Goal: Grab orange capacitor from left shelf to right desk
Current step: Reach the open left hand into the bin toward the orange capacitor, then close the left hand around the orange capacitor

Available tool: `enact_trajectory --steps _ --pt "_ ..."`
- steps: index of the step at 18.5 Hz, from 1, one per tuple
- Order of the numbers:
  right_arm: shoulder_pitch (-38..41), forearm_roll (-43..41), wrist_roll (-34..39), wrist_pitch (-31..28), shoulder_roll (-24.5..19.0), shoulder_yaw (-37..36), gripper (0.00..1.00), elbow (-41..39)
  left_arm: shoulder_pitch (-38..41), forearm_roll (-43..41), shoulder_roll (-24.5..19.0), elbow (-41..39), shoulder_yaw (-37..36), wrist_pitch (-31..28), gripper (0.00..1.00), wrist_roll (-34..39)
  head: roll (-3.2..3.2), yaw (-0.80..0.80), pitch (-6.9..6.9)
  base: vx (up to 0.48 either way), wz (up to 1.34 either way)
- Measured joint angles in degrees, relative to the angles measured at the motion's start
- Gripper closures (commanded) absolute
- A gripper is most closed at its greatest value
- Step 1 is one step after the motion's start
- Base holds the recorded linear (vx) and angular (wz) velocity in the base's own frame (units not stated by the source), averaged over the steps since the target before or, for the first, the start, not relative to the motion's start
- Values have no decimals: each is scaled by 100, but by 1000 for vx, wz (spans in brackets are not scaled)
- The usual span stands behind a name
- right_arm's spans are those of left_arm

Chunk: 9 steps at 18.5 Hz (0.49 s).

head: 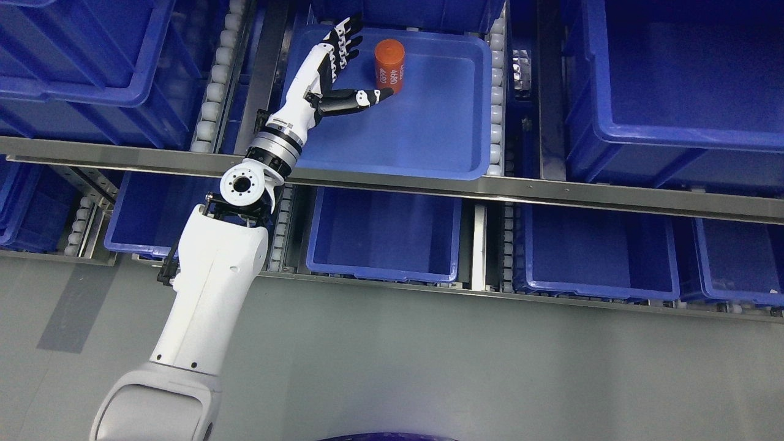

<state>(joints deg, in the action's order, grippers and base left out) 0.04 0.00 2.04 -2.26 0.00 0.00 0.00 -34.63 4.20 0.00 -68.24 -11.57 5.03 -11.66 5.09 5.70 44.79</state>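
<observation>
One left robot hand (343,70) spread wide, empty, just beside orange capacitor (389,65).

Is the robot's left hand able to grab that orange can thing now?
Probably yes. The left hand is open inside the blue bin, right beside the orange capacitor, with nothing between its fingers and the capacitor.

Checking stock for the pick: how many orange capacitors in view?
1. The orange capacitor stands in the upper-shelf blue bin, just right of the open left robot hand. Other bins look empty, though several are cropped or partly hidden.
</observation>
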Motion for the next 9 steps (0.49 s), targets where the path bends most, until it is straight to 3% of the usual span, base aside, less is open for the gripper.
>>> enact_trajectory --steps 9 --pt "-2 0 -25 0 0 0 0 0 88 -202 0 17 -260 -83 0 3 0 0 0 118 -72"
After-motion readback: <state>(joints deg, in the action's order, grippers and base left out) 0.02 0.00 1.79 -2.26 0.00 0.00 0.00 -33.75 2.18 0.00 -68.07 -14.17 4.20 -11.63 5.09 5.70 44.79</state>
